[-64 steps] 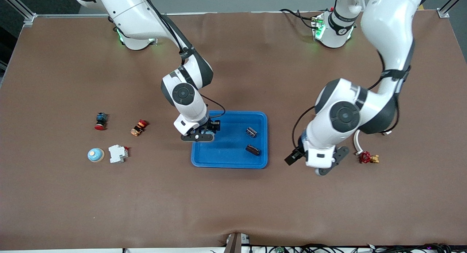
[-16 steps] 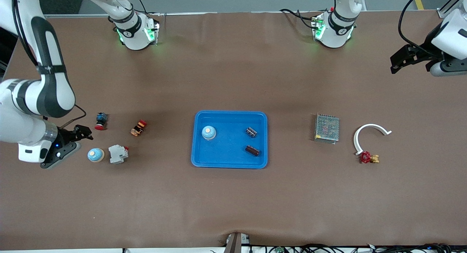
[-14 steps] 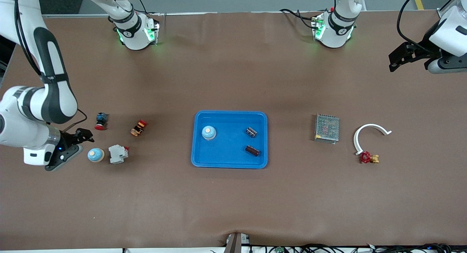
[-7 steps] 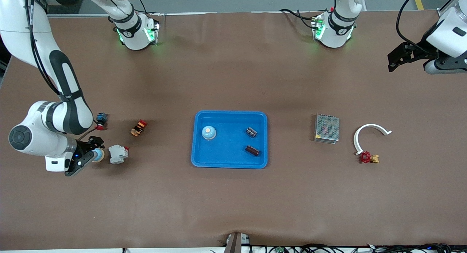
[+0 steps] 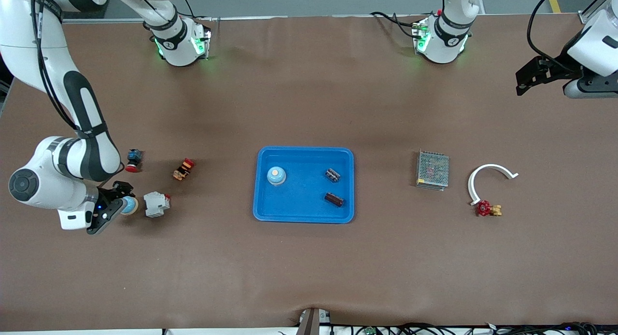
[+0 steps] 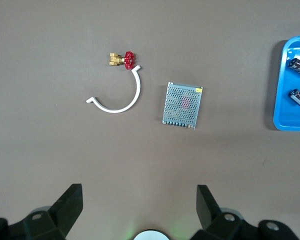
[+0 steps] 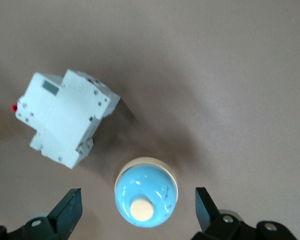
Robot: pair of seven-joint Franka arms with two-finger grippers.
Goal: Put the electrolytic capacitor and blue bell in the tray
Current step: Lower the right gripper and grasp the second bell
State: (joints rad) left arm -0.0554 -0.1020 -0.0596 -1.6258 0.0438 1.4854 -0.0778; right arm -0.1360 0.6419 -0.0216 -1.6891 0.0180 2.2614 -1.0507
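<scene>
Stood mid-table, the tray [image 5: 303, 214], broad tabletop between it and every edge; held one blue bell [image 5: 276, 175] toward the right arm's end and two dark capacitors [image 5: 333, 187]. No writing legible. Hung with fingers spread about a second blue bell [image 7: 145, 198] near the right arm's table end, beside a white breaker [image 7: 65, 117], the right gripper [image 5: 114, 204]. Waited spread open near the left arm's table end, the left gripper [image 6: 139, 212].

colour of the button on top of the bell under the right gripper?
Cream, on a light blue bell; clearest in the right wrist view.
</scene>
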